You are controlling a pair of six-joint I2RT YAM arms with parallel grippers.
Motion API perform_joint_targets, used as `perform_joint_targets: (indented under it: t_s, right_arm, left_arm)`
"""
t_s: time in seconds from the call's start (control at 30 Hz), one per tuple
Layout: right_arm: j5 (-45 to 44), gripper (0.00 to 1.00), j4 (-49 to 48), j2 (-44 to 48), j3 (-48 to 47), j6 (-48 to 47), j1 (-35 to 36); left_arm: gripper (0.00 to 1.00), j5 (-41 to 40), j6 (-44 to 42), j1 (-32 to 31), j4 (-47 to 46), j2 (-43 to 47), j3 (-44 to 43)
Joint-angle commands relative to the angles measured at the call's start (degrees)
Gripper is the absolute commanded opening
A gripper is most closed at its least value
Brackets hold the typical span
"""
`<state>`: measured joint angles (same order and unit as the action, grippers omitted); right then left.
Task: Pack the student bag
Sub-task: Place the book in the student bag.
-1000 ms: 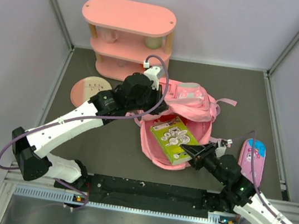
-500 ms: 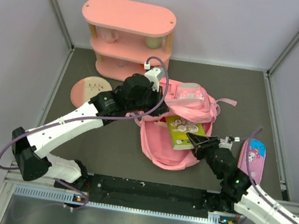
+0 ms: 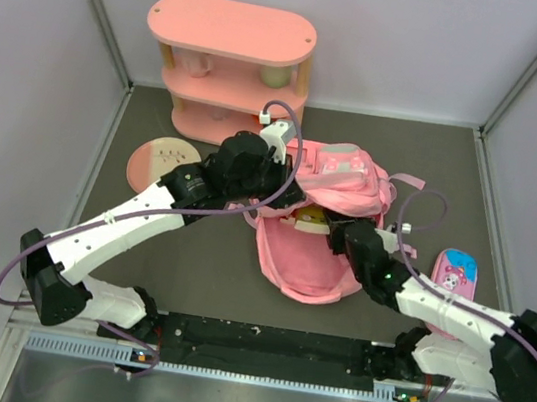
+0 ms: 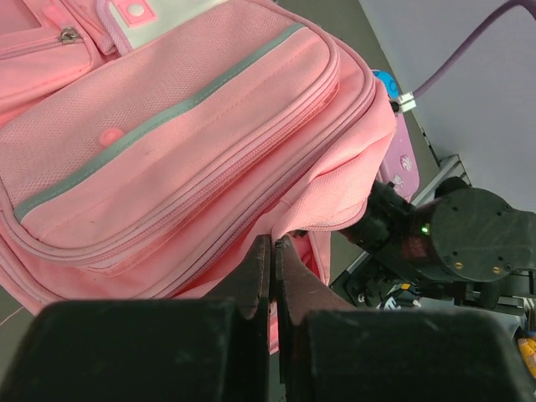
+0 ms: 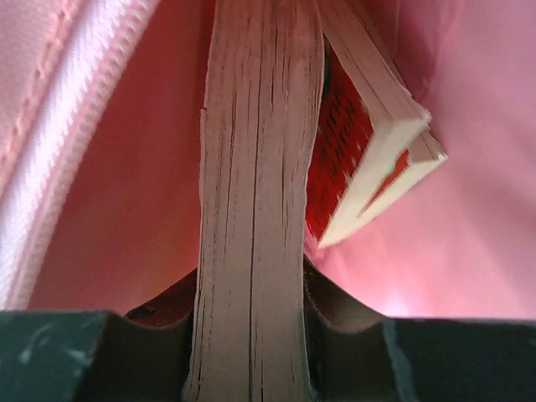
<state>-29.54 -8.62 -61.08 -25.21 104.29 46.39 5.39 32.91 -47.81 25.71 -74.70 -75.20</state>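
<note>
The pink student bag (image 3: 337,181) lies mid-table with its mouth facing the arms and its lower flap (image 3: 304,267) spread out. My left gripper (image 3: 284,201) is shut on the upper edge of the bag's opening and holds it up; in the left wrist view the jaws pinch the pink fabric rim (image 4: 293,226). My right gripper (image 3: 339,234) is shut on a book (image 3: 311,218) and reaches into the bag's mouth. In the right wrist view the book's page edge (image 5: 255,193) sits between the fingers inside the pink lining, beside another book (image 5: 368,159).
A pink three-tier shelf (image 3: 230,69) stands at the back left. A round pink plate (image 3: 158,159) lies left of the bag. A small flat pink pencil case (image 3: 453,284) lies right of the bag.
My right gripper has carried the green-covered book from over the bag's flap up and left into the bag's mouth, so most of the book is hidden. The left gripper has stayed put.
</note>
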Motion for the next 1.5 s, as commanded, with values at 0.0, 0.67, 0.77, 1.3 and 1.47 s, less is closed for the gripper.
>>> perform_joint_targets:
  t_s: [0.0, 0.67, 0.77, 1.3, 1.47]
  right_arm:
    - [-2.0, 0.26, -2.8, -7.5, -5.4, 3.5, -0.1]
    - [7.3, 0.80, 0.0, 5.9, 7.7, -7.7, 0.5]
    - [6.0, 0.77, 2.1, 11.2, 9.7, -7.5, 0.5]
    - [6.7, 0.00, -19.0, 1.0, 8.1, -10.4, -3.0]
    - [-1.5, 0.00, -14.4, -5.4, -1.3, -6.4, -1.8]
  left_arm:
    - [0.00, 1.6, 0.5, -0.3, -7.8, 4.3, -1.1]
    - [0.00, 1.2, 0.1, -0.2, -8.2, 2.5, -0.1]
    - [0.00, 1.0, 0.1, -0.3, -8.2, 2.6, 0.1]
    - [0.00, 2.3, 2.1, -0.3, -9.7, 3.2, 1.3]
    - [0.00, 2.2, 3.0, -0.3, -9.6, 3.6, 1.7]
